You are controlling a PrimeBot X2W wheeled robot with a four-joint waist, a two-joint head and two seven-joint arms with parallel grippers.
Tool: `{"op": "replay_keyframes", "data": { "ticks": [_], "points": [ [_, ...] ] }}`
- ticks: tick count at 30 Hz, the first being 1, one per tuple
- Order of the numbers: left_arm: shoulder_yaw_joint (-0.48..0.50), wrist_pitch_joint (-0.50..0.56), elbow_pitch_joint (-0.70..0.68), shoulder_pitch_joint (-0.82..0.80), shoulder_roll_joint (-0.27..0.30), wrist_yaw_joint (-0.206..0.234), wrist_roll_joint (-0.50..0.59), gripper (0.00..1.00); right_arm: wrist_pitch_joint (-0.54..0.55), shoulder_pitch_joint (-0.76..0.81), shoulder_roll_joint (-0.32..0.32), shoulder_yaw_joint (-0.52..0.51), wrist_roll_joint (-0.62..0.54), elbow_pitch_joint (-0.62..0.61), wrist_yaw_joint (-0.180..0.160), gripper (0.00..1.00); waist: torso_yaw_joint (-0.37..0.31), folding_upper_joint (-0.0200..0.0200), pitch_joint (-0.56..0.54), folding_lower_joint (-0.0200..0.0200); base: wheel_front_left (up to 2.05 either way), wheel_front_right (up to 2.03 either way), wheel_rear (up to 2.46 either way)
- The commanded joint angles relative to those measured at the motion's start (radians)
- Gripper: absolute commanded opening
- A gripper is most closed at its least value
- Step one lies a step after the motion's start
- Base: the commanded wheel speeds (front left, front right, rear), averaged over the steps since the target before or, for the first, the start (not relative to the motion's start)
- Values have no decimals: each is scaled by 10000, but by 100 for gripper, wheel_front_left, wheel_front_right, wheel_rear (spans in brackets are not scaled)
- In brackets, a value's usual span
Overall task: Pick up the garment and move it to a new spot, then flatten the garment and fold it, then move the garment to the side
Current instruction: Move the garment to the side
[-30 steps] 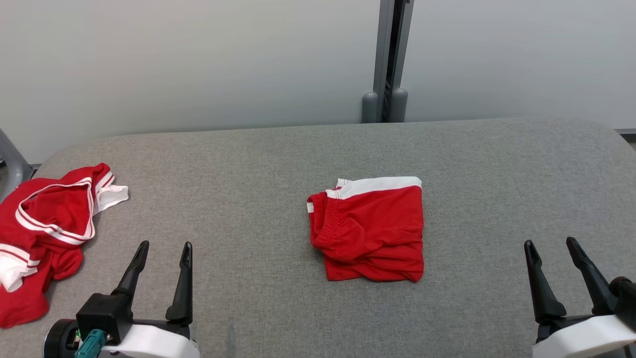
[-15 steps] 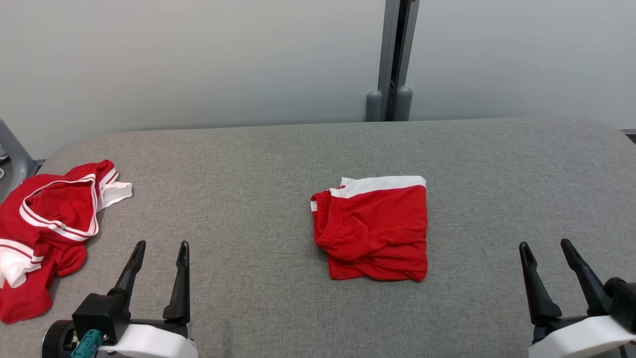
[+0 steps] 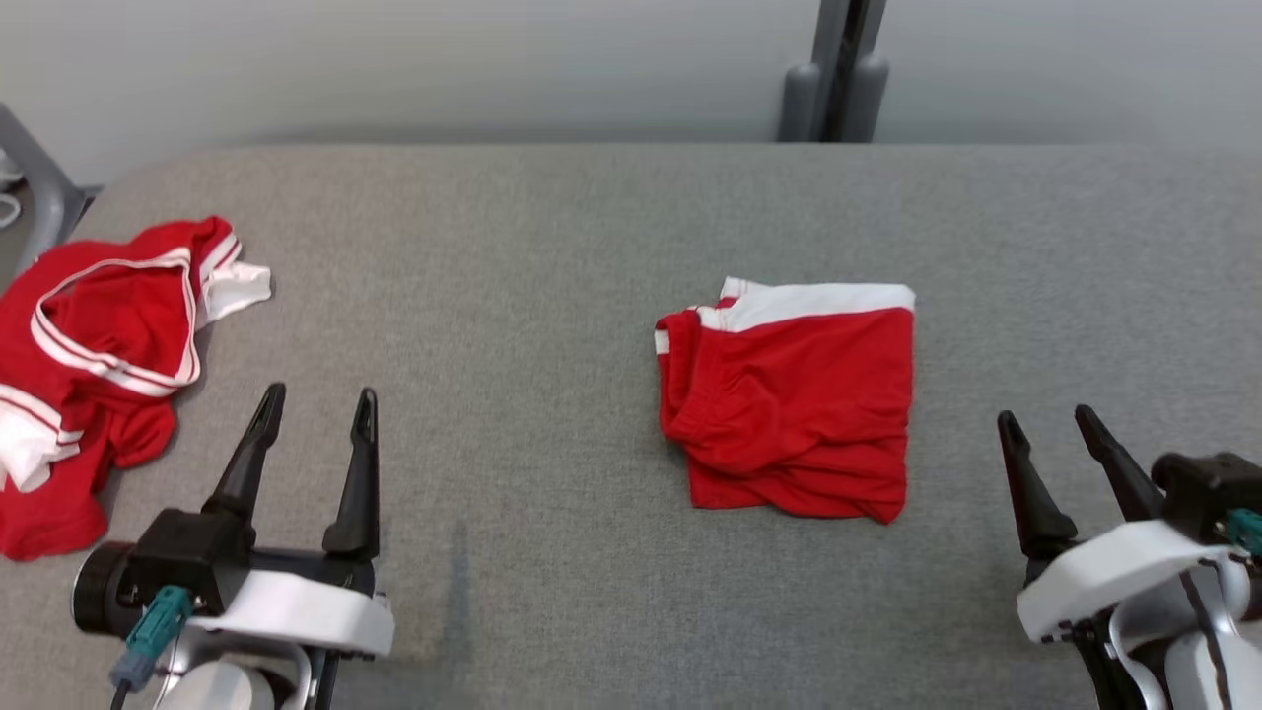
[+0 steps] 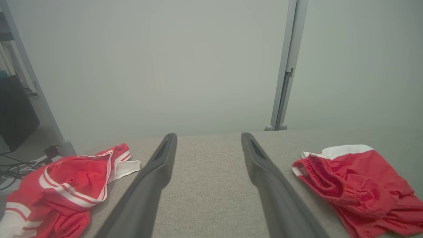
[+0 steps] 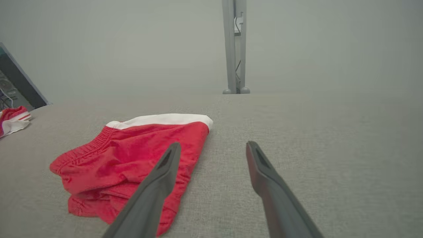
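A red garment with a white band [image 3: 794, 394] lies folded into a rough square in the middle of the grey padded table [image 3: 532, 247]; it also appears in the left wrist view [image 4: 357, 181] and the right wrist view [image 5: 132, 158]. My left gripper [image 3: 320, 394] hovers open at the front left, well left of the folded piece, with nothing between its fingers [image 4: 208, 136]. The right gripper [image 3: 1045, 416] stands open at the front right, just right of the garment's edge [image 5: 213, 144], and is empty too.
A second red garment with white stripes [image 3: 94, 365] lies crumpled at the table's left edge [image 4: 66, 185]. A grey post [image 3: 838, 69] stands against the wall behind the table. Cables and a dark box [image 4: 15, 112] sit on the floor to the left.
The whole head picture has shifted up and a little right, so the camera has tilted down. Both grippers stay open and the garments lie where they were.
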Motion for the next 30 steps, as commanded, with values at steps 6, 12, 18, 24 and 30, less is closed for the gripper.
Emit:
{"op": "replay_keyframes", "data": {
  "ticks": [6, 12, 18, 24, 30],
  "points": [
    [149, -245, 188, -930, -254, -306, 170, 100, -228, -1443, -282, 554, 201, 1741, 1, 100, 786, -1, 1308, 0, 0, 0, 0],
    [871, -396, 338, -1352, -776, -841, 427, 100, -489, -2454, -384, 1248, 522, 3572, 1, 100, 1193, -1, 1827, 0, 0, 0, 0],
    [1334, -395, 361, -1256, -1076, -1173, 752, 100, -625, -2733, -447, 1364, 581, 4069, -1, 0, 1230, -1, 1925, 0, 0, 0, 0],
    [1769, -398, 438, -1187, -1344, -1467, 1061, 100, -797, -2903, -753, 1486, 446, 4028, -7, 0, 1061, -1, 1980, 0, 0, 0, 0],
    [2027, -399, 373, -1173, -1459, -1714, 1370, 100, -800, -2832, -1131, 1795, 161, 3638, -2, 0, 459, -1, 2061, 0, 0, 0, 0]
  ]
}}
